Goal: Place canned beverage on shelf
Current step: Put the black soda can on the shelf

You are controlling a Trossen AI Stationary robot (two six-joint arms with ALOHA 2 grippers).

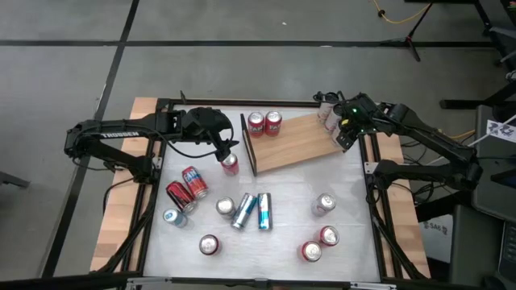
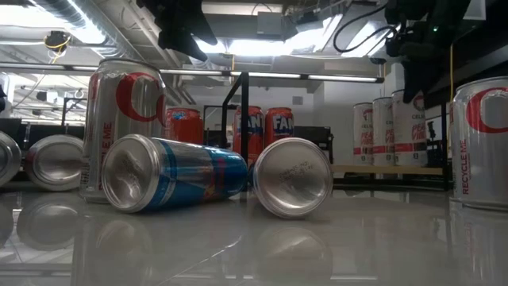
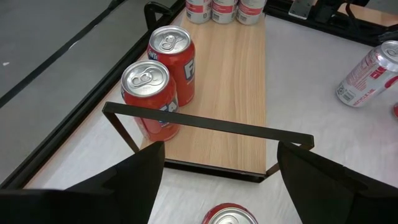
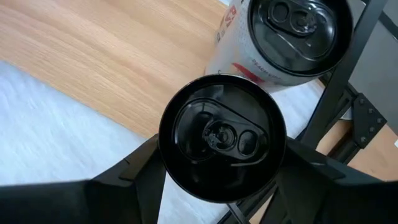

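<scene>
The wood-grain shelf lies flat at the table's far middle, its dark rail on the left short edge. Two red cans stand on it near the rail, and white cans at its right end. My right gripper is at that right end, shut on a white, black-topped can. My left gripper is open above an upright red can standing on the table just left of the rail. That can's top shows between the fingers in the left wrist view. My right gripper pinches the white can's upper side wall between its two fingers, one on each side, from above and pointing down. The can is upright. In the low view its bottom stands level with the neighbouring cans on the shelf.
Several cans stand or lie on the white table's near half: two red ones at the left, blue ones lying in the middle, white and red ones at the right. The shelf's middle is bare.
</scene>
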